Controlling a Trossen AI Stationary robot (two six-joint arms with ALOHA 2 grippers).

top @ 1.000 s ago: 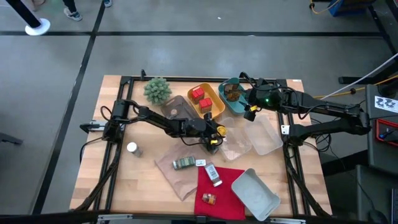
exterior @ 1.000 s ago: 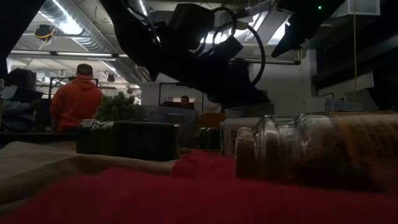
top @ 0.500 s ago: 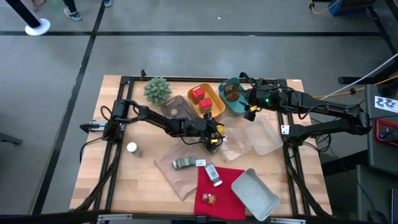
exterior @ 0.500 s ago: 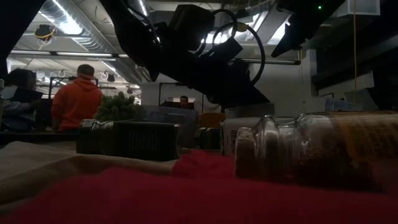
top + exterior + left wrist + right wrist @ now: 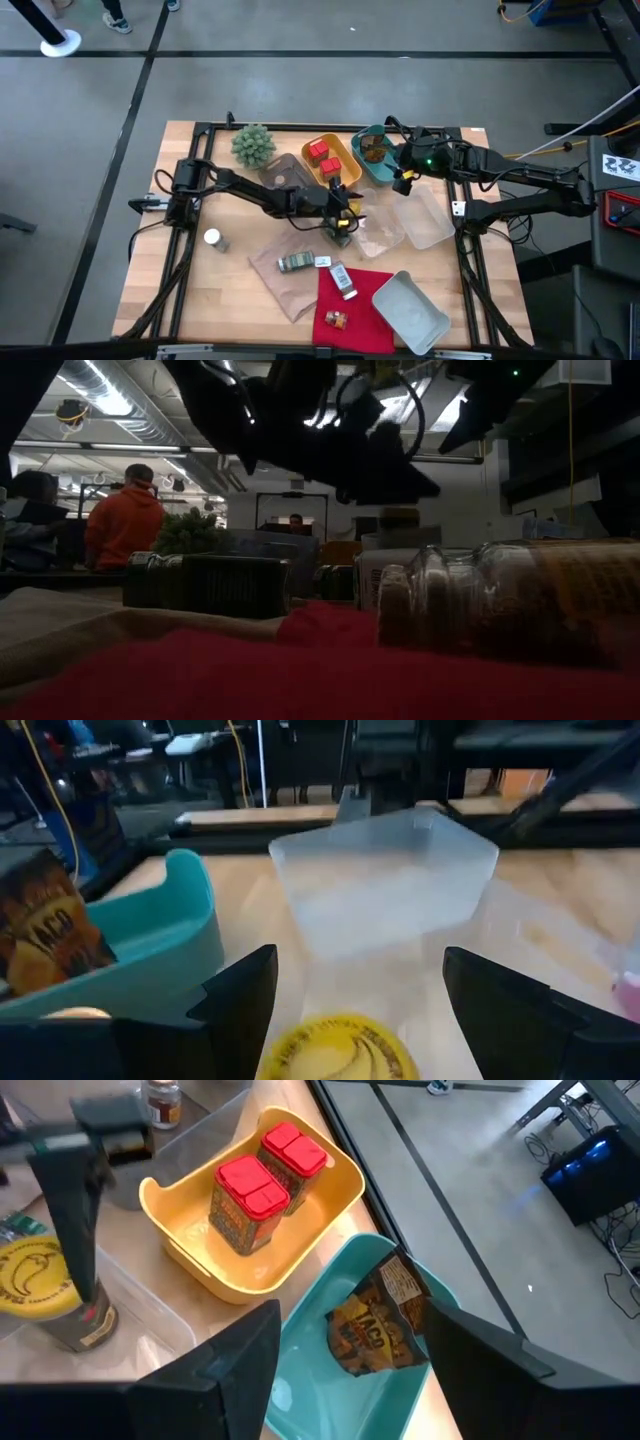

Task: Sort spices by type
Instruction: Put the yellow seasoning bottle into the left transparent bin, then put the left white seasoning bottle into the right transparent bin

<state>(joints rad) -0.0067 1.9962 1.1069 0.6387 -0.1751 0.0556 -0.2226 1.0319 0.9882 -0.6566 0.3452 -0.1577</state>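
Observation:
A yellow-capped spice jar (image 5: 45, 1295) stands upright in a clear tray (image 5: 385, 232) at mid-table. My left gripper (image 5: 338, 213) hovers open just over it. Its fingers stand on either side of the yellow cap (image 5: 335, 1052), and I see no touch. My right gripper (image 5: 404, 181) hangs open above the teal tray (image 5: 330, 1400), which holds a taco seasoning packet (image 5: 385, 1320). Two red-capped tins (image 5: 255, 1185) stand in the yellow tray (image 5: 335, 1185). A brown jar (image 5: 281, 178) sits in another clear tray.
A green jar (image 5: 297, 262) lies on brown paper. A labelled jar (image 5: 342, 280) and a small brown jar (image 5: 336, 319) lie on the red cloth (image 5: 365, 285). A white-capped jar (image 5: 212, 238) stands at the left, a spiky plant (image 5: 253, 143) at the back, a pale tray (image 5: 412, 310) near the front.
My left gripper has risen a little. In the low view the yellow-capped jar now shows below it, standing where it was. My right arm has kept still.

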